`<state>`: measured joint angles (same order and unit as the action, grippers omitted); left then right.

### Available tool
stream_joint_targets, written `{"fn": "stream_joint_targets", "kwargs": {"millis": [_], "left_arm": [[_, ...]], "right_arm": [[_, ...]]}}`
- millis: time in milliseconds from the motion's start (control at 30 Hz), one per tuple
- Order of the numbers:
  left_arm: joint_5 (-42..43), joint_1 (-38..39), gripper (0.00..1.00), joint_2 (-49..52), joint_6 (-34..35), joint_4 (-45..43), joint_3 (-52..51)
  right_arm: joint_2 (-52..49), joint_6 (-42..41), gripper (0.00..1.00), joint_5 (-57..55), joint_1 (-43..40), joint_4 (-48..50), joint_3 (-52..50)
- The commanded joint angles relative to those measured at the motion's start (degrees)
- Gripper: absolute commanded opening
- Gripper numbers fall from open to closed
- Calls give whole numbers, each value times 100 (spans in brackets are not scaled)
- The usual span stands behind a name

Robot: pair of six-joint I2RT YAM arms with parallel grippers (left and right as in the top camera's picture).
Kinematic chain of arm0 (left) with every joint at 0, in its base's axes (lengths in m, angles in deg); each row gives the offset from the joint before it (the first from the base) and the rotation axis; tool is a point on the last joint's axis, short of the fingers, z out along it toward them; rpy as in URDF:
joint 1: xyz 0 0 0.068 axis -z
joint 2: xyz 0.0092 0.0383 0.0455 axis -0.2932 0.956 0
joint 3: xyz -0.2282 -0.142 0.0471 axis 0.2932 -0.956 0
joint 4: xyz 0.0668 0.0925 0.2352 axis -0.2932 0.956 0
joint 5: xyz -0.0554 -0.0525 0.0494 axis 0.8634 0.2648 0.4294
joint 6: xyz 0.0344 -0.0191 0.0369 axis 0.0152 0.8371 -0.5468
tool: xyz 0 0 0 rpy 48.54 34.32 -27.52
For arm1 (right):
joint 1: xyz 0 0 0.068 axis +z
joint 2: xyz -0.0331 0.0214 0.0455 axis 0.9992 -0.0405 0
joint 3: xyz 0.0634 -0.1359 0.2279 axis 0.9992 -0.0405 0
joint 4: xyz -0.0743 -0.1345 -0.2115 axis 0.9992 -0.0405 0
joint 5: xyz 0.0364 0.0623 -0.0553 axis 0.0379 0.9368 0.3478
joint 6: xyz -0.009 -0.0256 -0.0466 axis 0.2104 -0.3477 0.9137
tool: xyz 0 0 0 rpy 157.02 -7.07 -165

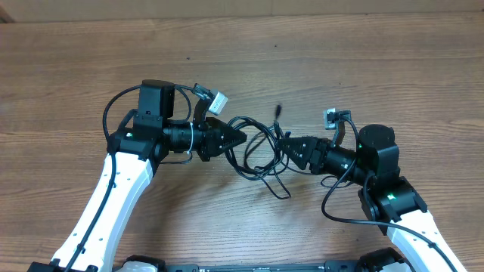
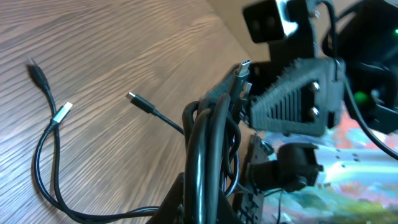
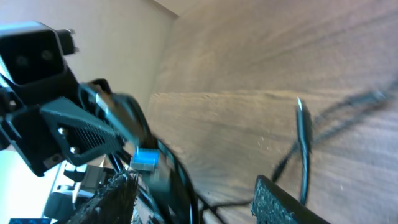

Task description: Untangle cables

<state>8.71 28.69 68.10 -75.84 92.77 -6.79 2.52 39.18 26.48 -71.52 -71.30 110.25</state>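
Between the two sets of jaws, a knot of thin black flexible cables (image 1: 261,151), looping over the brown wood-grain table (image 1: 340,60). On the left side of the knot, held by the left gripper (image 1: 240,138): jaws closed to a narrow point around a bundle of several strands (image 2: 208,143), seen running up out of them in the left wrist view. On the opposite side, met by the right gripper (image 1: 290,147): jaws standing well apart in the right wrist view, with the two ribbed black fingers (image 3: 281,202) at either side and blurred strands crossing the gap. Not yet gripping these strands, only surrounding them. Just above the right jaws in the overhead view, one cable end sticking up, blurred; below both jaws, one long loop trailing toward the robot's side. Farther out from the left jaws, hanging above the wood, loose plug tips (image 2: 140,102), well apart from the bundle.
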Motion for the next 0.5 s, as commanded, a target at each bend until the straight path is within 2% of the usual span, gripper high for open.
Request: {"fn": "stream_joint_targets", "kwargs": {"millis": [0, 33, 67, 200, 400, 467], "left_arm": [[654, 72, 4, -68, -361, 15, 118], [656, 90, 4, -68, -361, 22, 116], [579, 122, 4, -61, -361, 48, 116], [85, 168, 4, -39, -361, 166, 116], [-17, 168, 4, -37, -354, 227, 116], [551, 168, 4, -37, -356, 140, 116]], "right_arm": [[48, 157, 49, 15, -9, 186, -4], [48, 109, 41, 26, -9, 203, -4], [48, -96, 27, 105, -9, 319, -4], [48, -238, 4, 516, -9, 664, -4], [48, -363, 4, 868, 85, 837, -7], [13, -361, 4, 774, 269, 791, -9]]}}
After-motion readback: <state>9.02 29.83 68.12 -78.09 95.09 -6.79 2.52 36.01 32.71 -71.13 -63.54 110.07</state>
